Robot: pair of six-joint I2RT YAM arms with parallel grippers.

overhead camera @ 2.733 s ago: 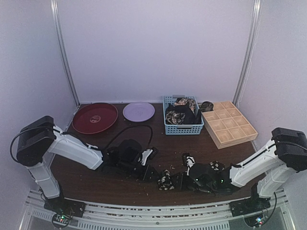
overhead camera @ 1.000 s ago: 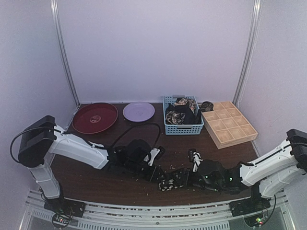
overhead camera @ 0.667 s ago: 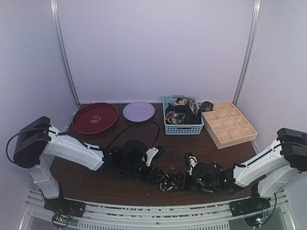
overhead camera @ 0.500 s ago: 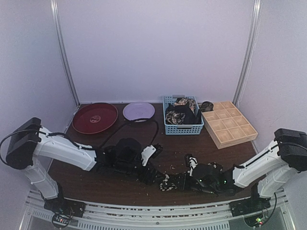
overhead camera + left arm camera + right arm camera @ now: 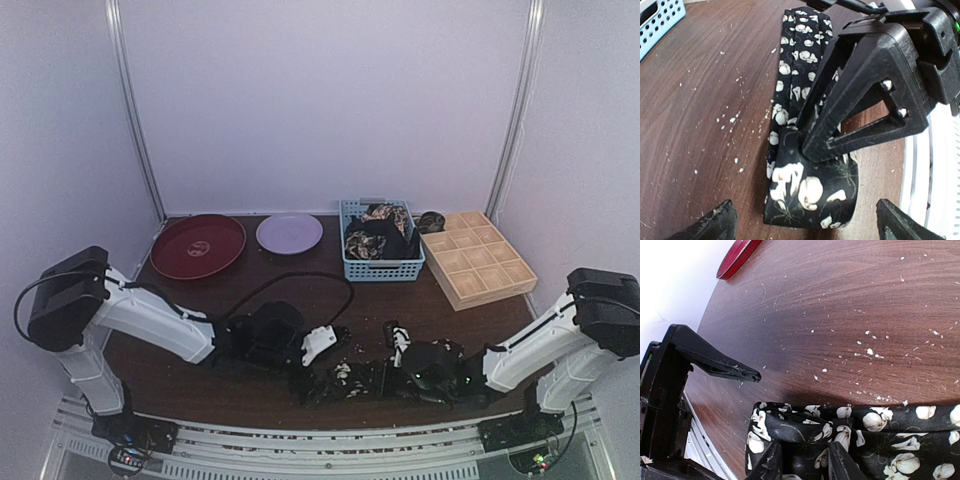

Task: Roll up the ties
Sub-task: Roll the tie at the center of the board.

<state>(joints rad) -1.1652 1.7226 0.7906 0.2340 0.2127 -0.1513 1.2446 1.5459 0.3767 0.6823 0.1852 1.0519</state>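
A black tie (image 5: 807,192) with cream flowers lies on the brown table near the front edge, its near end folded into a loose roll (image 5: 790,432). My right gripper (image 5: 805,462) is part open around that folded end; one of its black fingers (image 5: 860,95) presses down on the fabric. My left gripper (image 5: 807,217) is open wide, with a fingertip on either side of the roll and neither touching it. From above, the tie (image 5: 345,375) sits between the left gripper (image 5: 318,382) and the right gripper (image 5: 375,376). More ties (image 5: 378,232) are heaped in the blue basket.
The blue basket (image 5: 382,268) stands at the back centre, with a wooden gridded tray (image 5: 478,262) to its right. A red plate (image 5: 197,246) and a purple plate (image 5: 289,232) are at the back left. The table's front rail (image 5: 935,175) runs close beside the roll. Pale crumbs dot the wood.
My left gripper has opened wide, let go of the tie's rolled end and shifted slightly. The right gripper has opened a little and stays pinching the fold.
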